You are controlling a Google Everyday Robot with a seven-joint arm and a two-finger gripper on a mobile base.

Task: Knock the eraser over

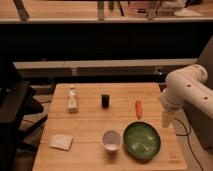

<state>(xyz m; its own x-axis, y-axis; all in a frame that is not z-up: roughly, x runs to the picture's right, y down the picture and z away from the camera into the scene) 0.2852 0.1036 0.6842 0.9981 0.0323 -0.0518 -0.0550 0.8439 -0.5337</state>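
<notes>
Near: white cup (111, 140), green bowl (142, 141) on worktop (85, 127) | Mid, right edge: your hand (167, 118) hangs, grip state cannot tell | Farther, well left of hand: eraser (105, 100) upright, orange object (138, 109) between

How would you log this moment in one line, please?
eraser: upright, untouched, back-centre of table | gripper: at table's right edge, beside bowl, apart from eraser | task: not done

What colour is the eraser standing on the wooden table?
Black, best in the camera view; the eraser stands upright, the gripper hangs at the table edge.
</notes>
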